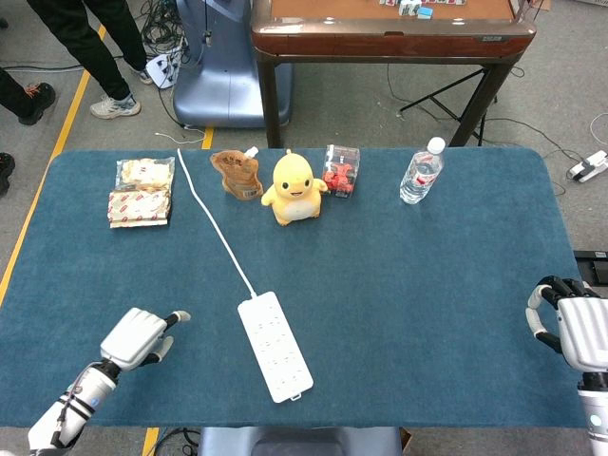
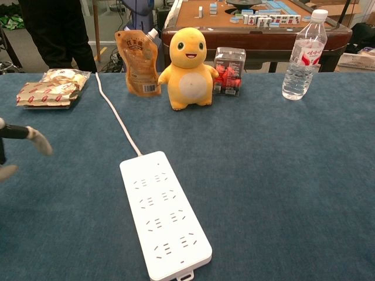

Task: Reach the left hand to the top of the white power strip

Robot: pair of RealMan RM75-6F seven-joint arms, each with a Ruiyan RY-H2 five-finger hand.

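Observation:
The white power strip [image 1: 275, 345] lies flat near the table's front edge, its white cord [image 1: 214, 223] running to the back left; the chest view shows the power strip [image 2: 164, 212] up close. My left hand [image 1: 139, 336] hovers over the cloth left of the strip, empty, with fingers apart and pointing toward it, a clear gap between. Only its fingertips [image 2: 35, 140] show at the chest view's left edge. My right hand [image 1: 573, 328] hovers above the table's front right edge, fingers curled, holding nothing.
Along the back stand snack packs [image 1: 142, 190], a brown pouch [image 1: 237, 174], a yellow plush toy [image 1: 294, 188], a clear box with red contents [image 1: 341, 170] and a water bottle [image 1: 420, 172]. People's legs [image 1: 95, 47] are beyond the far left corner.

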